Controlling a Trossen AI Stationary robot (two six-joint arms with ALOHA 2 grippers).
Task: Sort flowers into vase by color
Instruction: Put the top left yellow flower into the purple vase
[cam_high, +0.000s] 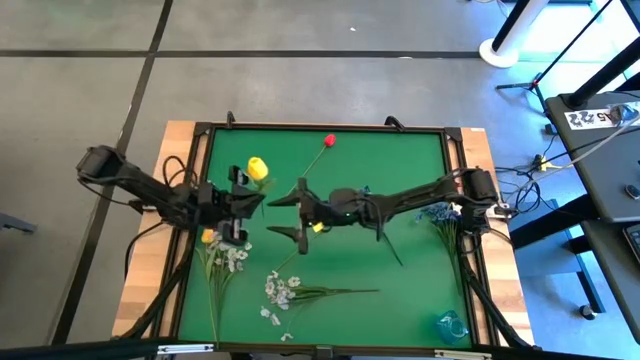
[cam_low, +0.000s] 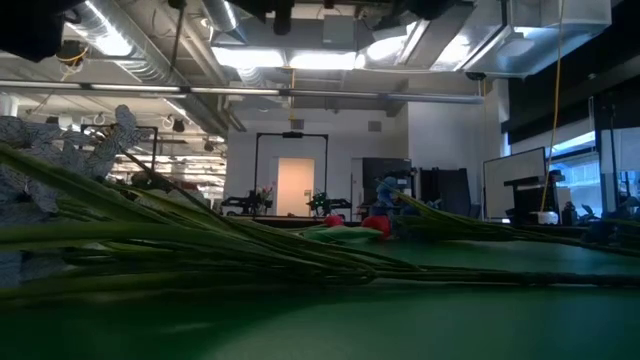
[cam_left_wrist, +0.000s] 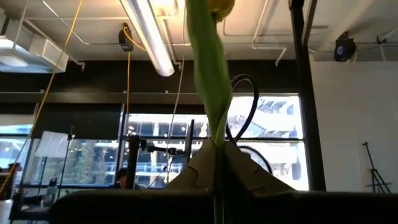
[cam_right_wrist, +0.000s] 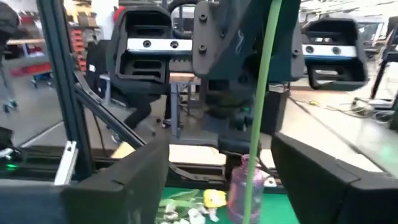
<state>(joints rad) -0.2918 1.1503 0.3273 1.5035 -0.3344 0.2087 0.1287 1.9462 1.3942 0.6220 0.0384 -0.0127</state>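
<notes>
Two end effectors met at desk centre: the left end effector (cam_high: 240, 200) clamped the yellow tulip (cam_high: 258, 168), stem upright, bloom toward 12 o'clock; the right end effector (cam_high: 285, 212), fingers apart, faced it from 3 o'clock

Green-topped table (cam_high: 400, 170) on a wooden base, bearing: one red tulip (cam_high: 329, 141) near the far edge, two white blossom sprays (cam_high: 226, 258) (cam_high: 281, 292) toward the near-left, one blue blossom spray (cam_high: 440, 213) at right, one teal vase (cam_high: 451, 326) at the near-right corner.
</notes>
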